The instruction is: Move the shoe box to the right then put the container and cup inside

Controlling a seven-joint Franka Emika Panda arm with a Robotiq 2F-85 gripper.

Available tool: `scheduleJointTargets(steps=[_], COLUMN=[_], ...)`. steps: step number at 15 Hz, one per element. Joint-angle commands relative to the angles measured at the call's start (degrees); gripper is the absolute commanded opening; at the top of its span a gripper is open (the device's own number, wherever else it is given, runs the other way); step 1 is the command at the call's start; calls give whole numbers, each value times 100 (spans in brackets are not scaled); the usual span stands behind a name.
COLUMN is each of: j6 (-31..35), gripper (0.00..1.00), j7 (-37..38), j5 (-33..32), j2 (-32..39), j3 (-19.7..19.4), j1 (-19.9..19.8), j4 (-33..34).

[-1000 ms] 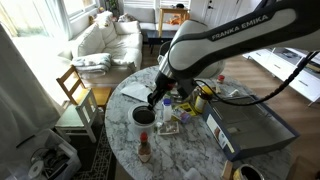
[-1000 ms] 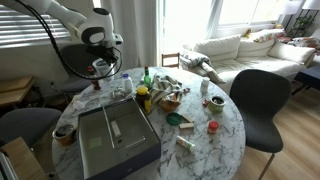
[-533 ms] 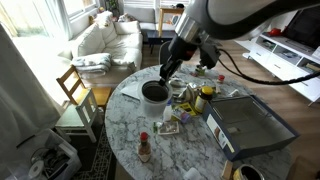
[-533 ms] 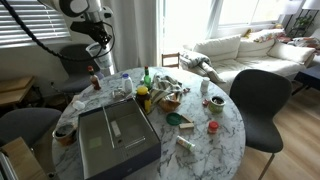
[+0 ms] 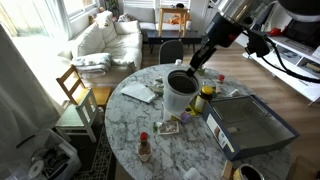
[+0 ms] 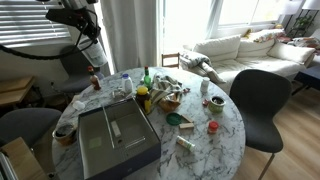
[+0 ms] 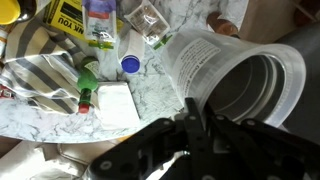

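**Tub to box: stay high, go slow, set down flat**

In an exterior view: clamped with the gripper (image 5: 191, 68) on the rim of the container (image 5: 180, 93), tub lifted clear of the table (image 5: 130, 125). Find the shoe box (image 5: 250, 122) lidless & well apart, near the table edge, with the cup (image 5: 245, 173) just beside its near corner, not inside yet. Mind the yellow-lidded jar (image 5: 206, 97) & other bits standing between tub and box. Hold height until past them and over the box wall; no early dip.

In an exterior view again: tub hanging from the gripper, blurry, at the top left. See the shoe box (image 6: 118, 140) w/ plenty of bare floor and the cup (image 6: 65, 131) near its corner. Aim for one end of the box, leaving room for the cup.

Wrist view: looking into the mouth of the container (image 7: 245, 85), tilted, pinched at the rim w/ the wall between the jaws. Below, a blue cap (image 7: 130, 65) & a striped cloth (image 7: 40, 75) on the marble, so not over the box yet. Prob. a weak hold: thin rim, tilted load, likely to swing or slip. Travel slow, no jerks or wrist flicks. Level the base before lowering. Rest it on the box floor first, then let go & pull straight up, clear of the rim.
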Motion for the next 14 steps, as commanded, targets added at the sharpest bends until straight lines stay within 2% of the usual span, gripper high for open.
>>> scheduleJointTargets(steps=[1,4,9,10,14], j6=[1,-113,-594,-714,-765], gripper=[7,2,2,2,2], j7=[47,123,122,203,300], j5=[-46,-91,107,-28,-31], j2=[6,-124,-732,-868,-1342], j3=[-138,-229,-997,-1128,-1612], j1=[151,63,-338,-468,-869], j4=[-10,25,-656,-851,-1461])
